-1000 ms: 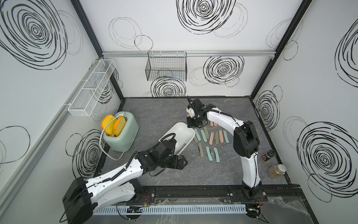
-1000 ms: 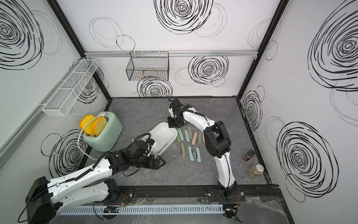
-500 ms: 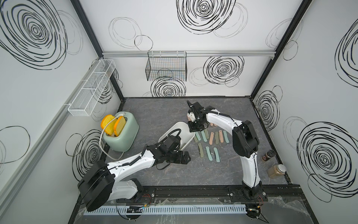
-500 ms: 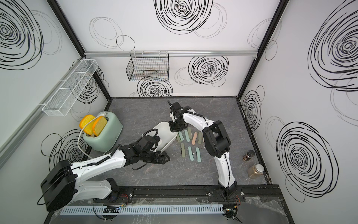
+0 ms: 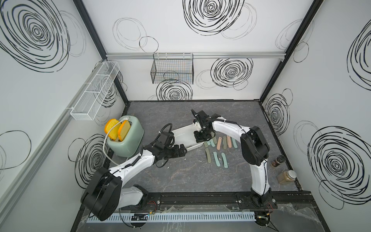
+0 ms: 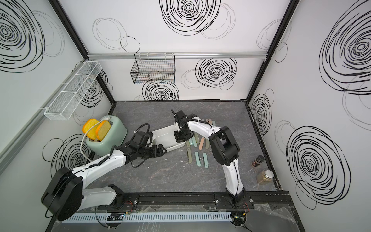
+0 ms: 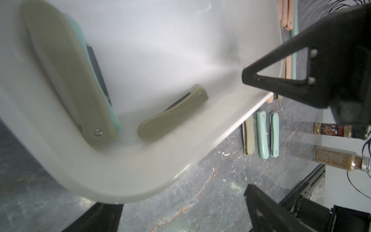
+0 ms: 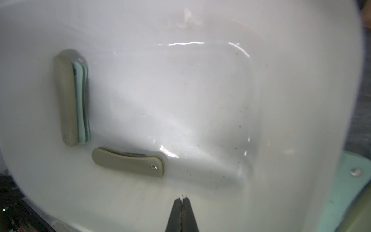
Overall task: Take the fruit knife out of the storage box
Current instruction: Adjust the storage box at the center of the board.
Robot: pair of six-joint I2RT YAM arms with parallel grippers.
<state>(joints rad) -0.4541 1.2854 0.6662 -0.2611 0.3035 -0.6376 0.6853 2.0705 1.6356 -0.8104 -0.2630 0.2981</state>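
Grey marbled tabletop [image 5: 180,176] bears the storage box [image 5: 183,136]. Inside, a folded olive fruit knife [image 8: 128,161] lies along one wall, its long axis square to a stack of knives [image 8: 74,98], with the rivet end pointing away from them. The right gripper [image 8: 181,200] is pinched together, empty, over the box. The left gripper [image 7: 244,133] gapes wide just outside the rim.

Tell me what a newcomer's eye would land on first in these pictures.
Both arms converge on the white storage box mid-table: the left gripper is open at its rim, and the right gripper is shut above its inside. In the box lie a lone olive folded knife and a stack of olive and mint knives against one wall. Pastel folded knives line the table beside it, and a green toaster holding toast stands on the left arm's side.
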